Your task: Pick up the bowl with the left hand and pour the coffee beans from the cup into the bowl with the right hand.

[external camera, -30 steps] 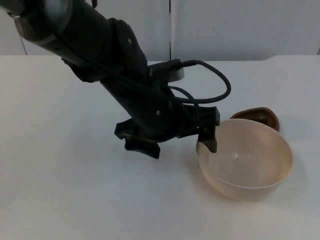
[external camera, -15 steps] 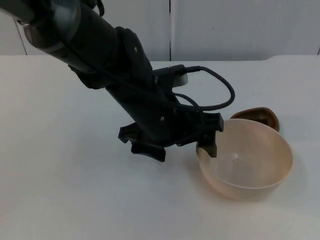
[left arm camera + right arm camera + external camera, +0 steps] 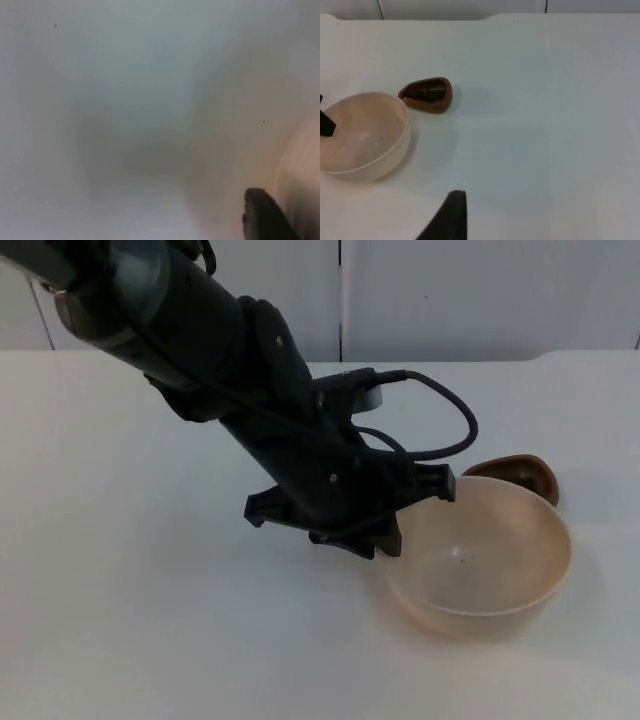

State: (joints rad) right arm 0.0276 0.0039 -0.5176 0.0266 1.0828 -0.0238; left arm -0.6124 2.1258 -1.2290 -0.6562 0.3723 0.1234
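The pale beige bowl (image 3: 480,565) sits right of the table's centre, standing upright. My left gripper (image 3: 398,532) is at its left rim and shut on that rim; the rim hides where the fingers meet. In the blurred left wrist view a black fingertip (image 3: 265,216) stands beside the bowl's pale wall (image 3: 306,175). Behind the bowl a brown cup (image 3: 515,472) stands upright. The right wrist view looks from a distance at the bowl (image 3: 365,135) and the cup (image 3: 427,94), with dark beans in its mouth, and one right fingertip (image 3: 451,212) holds nothing.
The white table top (image 3: 130,620) ends at a grey partition wall (image 3: 450,290) behind. The left arm's black body (image 3: 250,410) slants across the table from the upper left down to the bowl.
The left gripper has closed on the bowl's left rim. The bowl has shifted slightly left. The cup has not moved.
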